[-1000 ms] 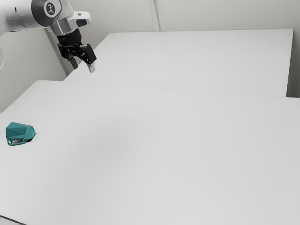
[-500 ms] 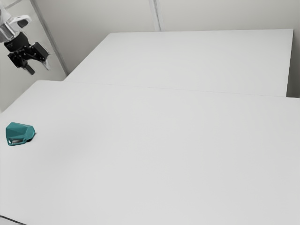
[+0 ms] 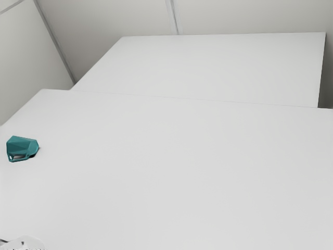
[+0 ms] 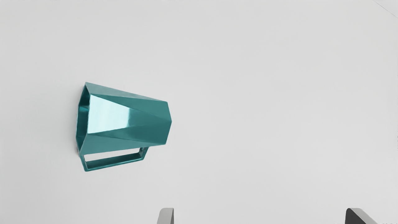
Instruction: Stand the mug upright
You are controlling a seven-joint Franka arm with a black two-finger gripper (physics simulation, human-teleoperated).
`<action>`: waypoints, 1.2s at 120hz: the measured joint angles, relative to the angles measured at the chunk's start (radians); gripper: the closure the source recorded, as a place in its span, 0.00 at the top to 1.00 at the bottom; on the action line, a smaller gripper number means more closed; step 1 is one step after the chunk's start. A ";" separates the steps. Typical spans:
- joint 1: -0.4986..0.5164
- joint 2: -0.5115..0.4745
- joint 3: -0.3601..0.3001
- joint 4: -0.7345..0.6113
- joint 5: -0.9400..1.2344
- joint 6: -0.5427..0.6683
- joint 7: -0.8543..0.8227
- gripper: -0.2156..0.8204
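The gripper [image 4: 260, 214] stands wide, nothing between its fingertips, the rest of both fingers cut off by the wrist view's edge. Apart from it, the teal mug [image 4: 130, 119] lies on its side on the white table [image 3: 182, 172], near the exterior view's left edge, its handle [image 4: 115, 162] on the side nearer the fingers, its inside partly hidden behind the rim. At the exterior view's bottom left, a pale rounded piece [image 3: 23, 244] is cut off, too little to tell which part
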 joint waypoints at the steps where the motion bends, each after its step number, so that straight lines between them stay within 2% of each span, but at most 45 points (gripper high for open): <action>1: 0.008 0.008 -0.006 0.008 -0.001 -0.001 0.005 0.79; 20: 0.097 0.146 -0.061 0.109 -0.010 -0.010 0.088 0.79; 31: 0.150 0.212 -0.116 0.143 -0.010 0.003 0.132 0.79; 64: 0.166 0.446 -0.140 0.306 -0.014 0.071 0.241 0.79; 73: 0.183 0.488 -0.189 0.322 -0.018 0.096 0.266 0.79; 82: 0.200 0.515 -0.238 0.324 -0.021 0.114 0.289 0.79; 96: 0.205 0.526 -0.270 0.310 -0.028 0.130 0.318 0.79; 120: 0.206 0.528 -0.271 0.256 -0.049 0.133 0.357 0.79; 144: 0.204 0.528 -0.265 0.221 -0.078 0.070 0.381 0.79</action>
